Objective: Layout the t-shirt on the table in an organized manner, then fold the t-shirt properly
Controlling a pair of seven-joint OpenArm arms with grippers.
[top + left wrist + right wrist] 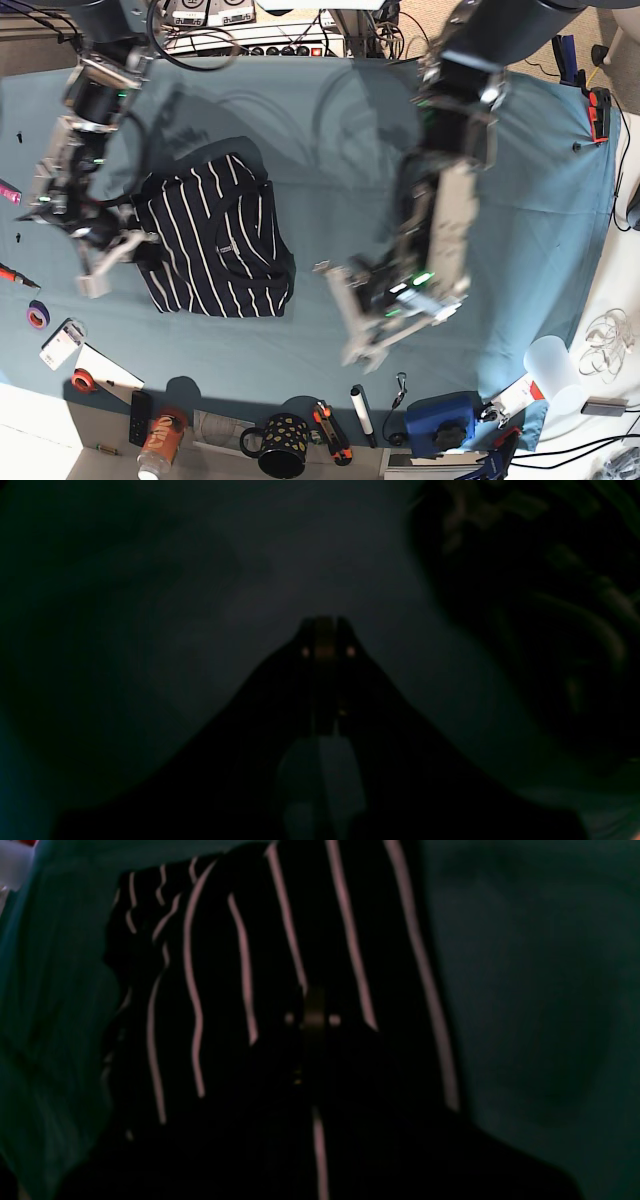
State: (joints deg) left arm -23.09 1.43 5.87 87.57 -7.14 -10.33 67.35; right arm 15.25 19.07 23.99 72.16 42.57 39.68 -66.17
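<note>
T-shirt (215,235) beside right pincer (95,275) (touching).

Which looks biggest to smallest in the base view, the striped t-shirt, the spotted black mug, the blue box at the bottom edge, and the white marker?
1. t-shirt, by far the largest.
2. and 3. blue box and spotted black mug: these look about alike, so I won't rank them.
4. white marker, the smallest.
</note>
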